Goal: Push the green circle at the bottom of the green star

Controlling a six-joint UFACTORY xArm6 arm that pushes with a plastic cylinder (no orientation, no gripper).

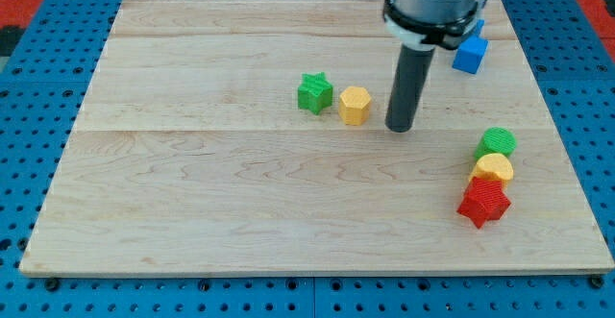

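The green circle lies near the board's right edge, touching a yellow block just below it. The green star lies near the board's middle, toward the view's top. A yellow hexagon sits right beside the star, on its right. My tip rests on the board just right of the yellow hexagon, apart from it, and well to the left of the green circle.
A red star touches the yellow block from below. A blue cube lies at the view's top right, behind the arm. The wooden board sits on a blue pegboard.
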